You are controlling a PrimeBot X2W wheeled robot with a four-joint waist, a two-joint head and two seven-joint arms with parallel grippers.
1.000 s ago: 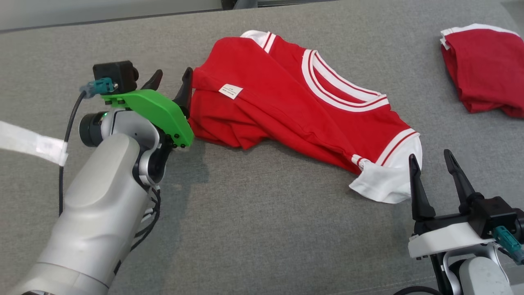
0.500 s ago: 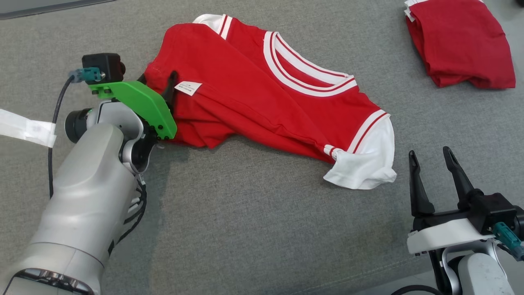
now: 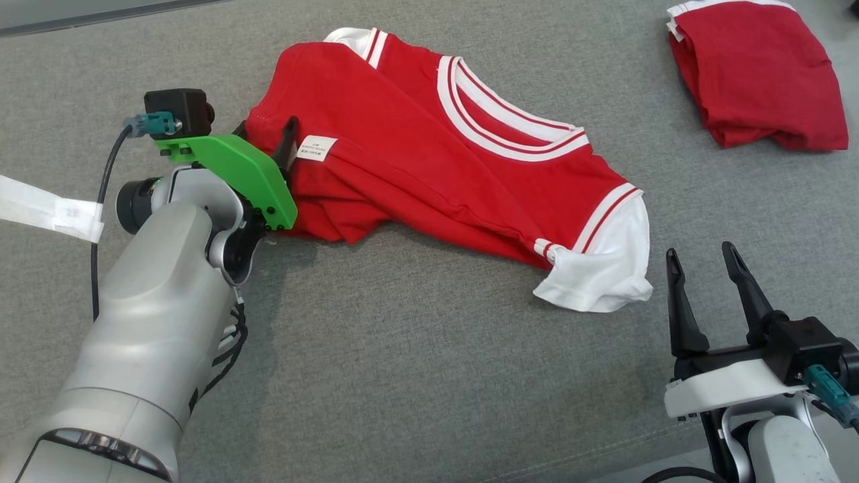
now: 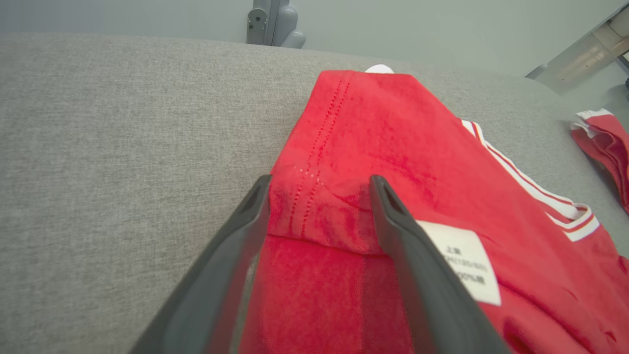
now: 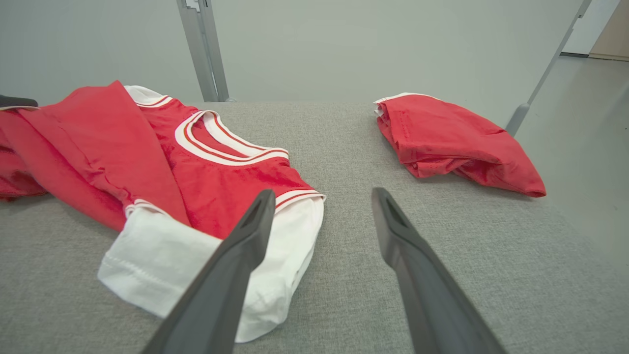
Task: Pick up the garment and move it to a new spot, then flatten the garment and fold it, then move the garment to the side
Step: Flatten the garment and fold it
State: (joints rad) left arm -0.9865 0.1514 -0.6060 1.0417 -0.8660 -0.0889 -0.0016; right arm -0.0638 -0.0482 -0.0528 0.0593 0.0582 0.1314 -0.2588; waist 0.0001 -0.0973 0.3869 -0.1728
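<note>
Shirt: the red shirt (image 3: 436, 154) lies crumpled and partly doubled over on the grey tabletop (image 3: 402, 376), around 12 o'clock in the head view. Its white sleeve (image 3: 604, 282) trails toward 4 o'clock.
Left jaws: spread wide at the shirt's 9 o'clock edge, straddling a stitched hem corner. Cloth sits between them, but nothing is clamped.
Right jaws: spread wide and empty at about 5 o'clock of the shirt, near the sleeve but apart from it.
Risk, shallow bite: only the hem corner lies in the gap, so closing here may catch a thin edge that slips out on the lift.
Risk, layers: the cloth is doubled at this corner. Pinching one layer would probably leave the rest dragging, and the shirt would rise twisted.
Risk, one-sided lift: if the left side rises alone, the shirt may bunch further and make flattening harder.
Risk, neighbour: a second red bundle (image 3: 758, 74) lies at 2 o'clock, so a long carry that way could land on it.
Left wrist view adds: the hem stitching between the jaws and the fold just under them. The head view hides this behind the green mount (image 3: 235, 174).
Head view adds: the whole outline, the tag (image 3: 315, 147) and both arms together.
Right wrist view adds: the sleeve's open cuff from low down, with bare tabletop between shirt and bundle.
</note>
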